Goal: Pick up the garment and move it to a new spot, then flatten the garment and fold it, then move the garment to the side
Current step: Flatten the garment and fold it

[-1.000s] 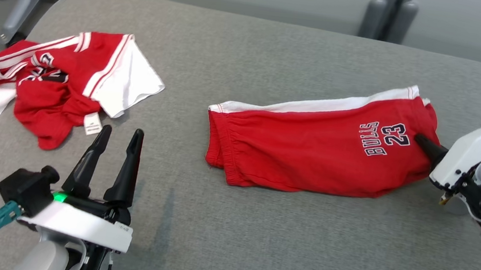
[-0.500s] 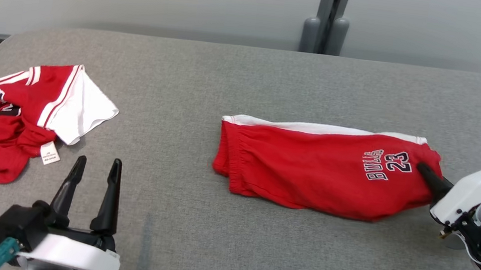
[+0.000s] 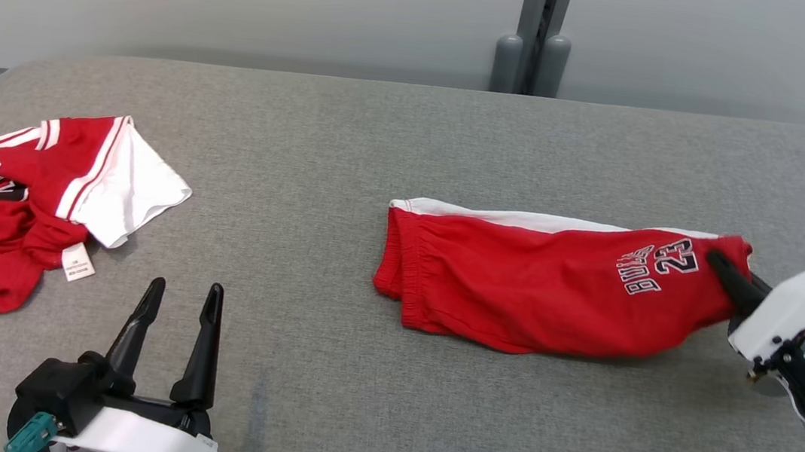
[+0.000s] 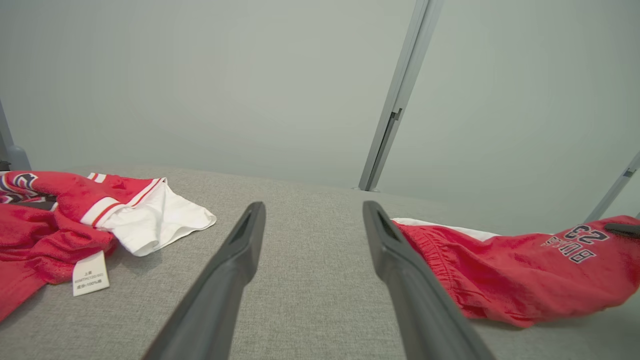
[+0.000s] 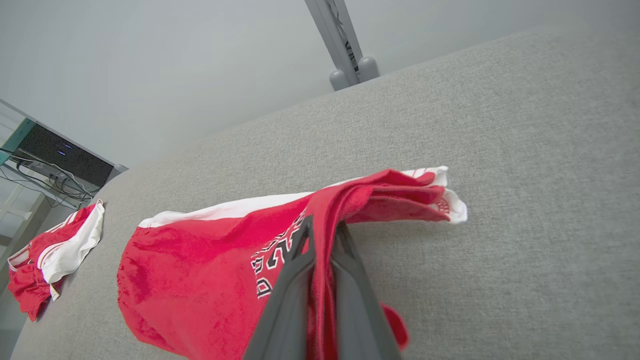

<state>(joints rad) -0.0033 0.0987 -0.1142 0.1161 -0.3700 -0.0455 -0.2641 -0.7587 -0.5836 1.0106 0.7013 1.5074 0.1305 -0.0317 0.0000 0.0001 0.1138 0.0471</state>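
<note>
One pair of folded red shorts [image 3: 539, 287] lies on the grey pad [image 3: 382, 140], long axis running side to side, numbered end clenched in the right gripper [image 3: 718, 263], while the left gripper [image 3: 186, 286] stands released well beyond the waistband end.

Even, diffuse light, moderately bright; we find no glare. A soft shadow hugs the edge of the shorts [image 3: 539, 287] on the side facing the left gripper [image 3: 186, 285]. A faint streak of shade marks the table [image 3: 350, 417] just right of that gripper. At the right gripper [image 5: 325, 223] we see the fingers [image 5: 290, 305] lose focus toward their bases. Beyond the left gripper's tips, the post [image 4: 395, 110] leans with wide-angle distortion.
</note>
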